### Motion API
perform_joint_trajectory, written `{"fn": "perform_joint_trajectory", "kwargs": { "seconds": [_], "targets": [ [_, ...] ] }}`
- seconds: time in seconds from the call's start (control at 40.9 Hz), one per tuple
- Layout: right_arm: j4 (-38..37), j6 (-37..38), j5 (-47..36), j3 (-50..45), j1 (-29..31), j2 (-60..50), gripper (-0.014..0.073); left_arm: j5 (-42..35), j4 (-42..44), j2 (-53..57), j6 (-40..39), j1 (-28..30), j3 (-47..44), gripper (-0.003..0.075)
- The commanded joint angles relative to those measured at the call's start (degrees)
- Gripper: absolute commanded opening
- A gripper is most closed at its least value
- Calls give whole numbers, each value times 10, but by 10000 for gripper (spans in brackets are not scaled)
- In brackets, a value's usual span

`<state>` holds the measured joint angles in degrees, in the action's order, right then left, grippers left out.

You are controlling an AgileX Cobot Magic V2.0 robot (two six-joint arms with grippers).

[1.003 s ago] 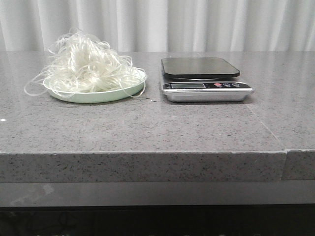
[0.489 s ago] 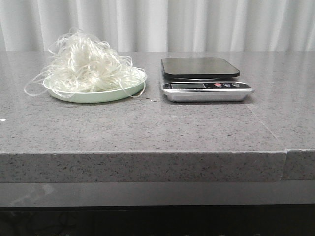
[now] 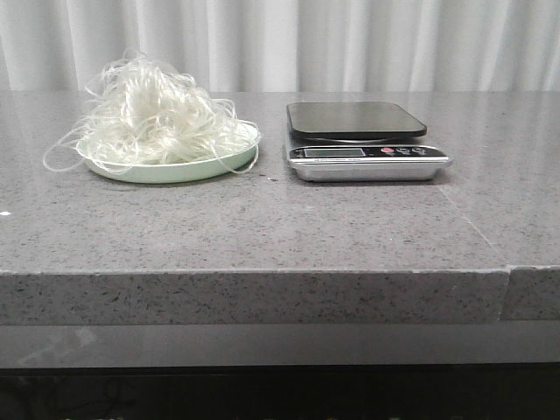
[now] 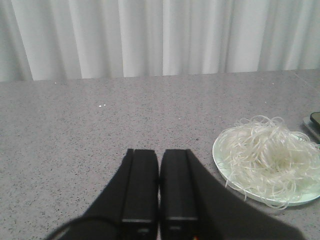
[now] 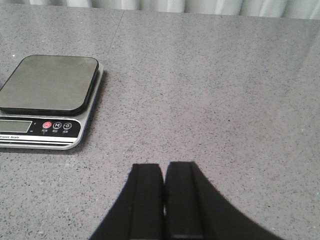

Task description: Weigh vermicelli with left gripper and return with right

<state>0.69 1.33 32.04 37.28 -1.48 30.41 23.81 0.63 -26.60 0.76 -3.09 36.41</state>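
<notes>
The vermicelli (image 3: 156, 114) sits heaped on a pale green plate (image 3: 188, 170) at the left of the grey stone counter (image 3: 280, 227), with loose strands trailing over the rim onto the stone; a digital kitchen scale (image 3: 363, 140) stands just beside the plate to its right, its dark platform bare. No weighing has begun. The left gripper (image 4: 159, 187) hangs low over the counter with its two fingers pressed together and nothing between them, the plate off to one side of it in the left wrist view. The right gripper (image 5: 165, 200) is likewise clenched on nothing, with the scale well apart from it. The step in hand looks like the reach for the noodles, and to do it well the left gripper would need to spread its fingers wide before descending, come down over the thick middle of the clump rather than the wispy edge, and pinch deep enough to gather a solid bundle, since thin curly strands tend to slip or drag stragglers off the plate. Lifting straight up and clear before crossing to the platform should keep trailing strands from snagging the rim. Compared with half a second and a second ago, the front view shows no change: clump, plate and scale lie exactly as they did.
</notes>
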Motion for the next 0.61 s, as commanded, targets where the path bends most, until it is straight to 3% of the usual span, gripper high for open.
{"fn": "perform_joint_trajectory", "kwargs": {
  "seconds": [0.0,0.073,0.196,0.269,0.587],
  "targets": [
    [-7,-2,-30,19,4,7,176,-42,-6,-8,-4,3,18,160],
    [-7,-2,-27,19,4,7,253,-42,-6,-8,-4,3,18,245],
    [-7,-2,-26,19,4,7,463,-42,-6,-8,-4,3,18,489],
    [-7,-2,-24,19,4,7,528,-42,-3,-8,-4,3,18,567],
    [-7,-2,-22,19,4,7,537,-42,-11,-60,37,-41,46,578]
  ]
}}
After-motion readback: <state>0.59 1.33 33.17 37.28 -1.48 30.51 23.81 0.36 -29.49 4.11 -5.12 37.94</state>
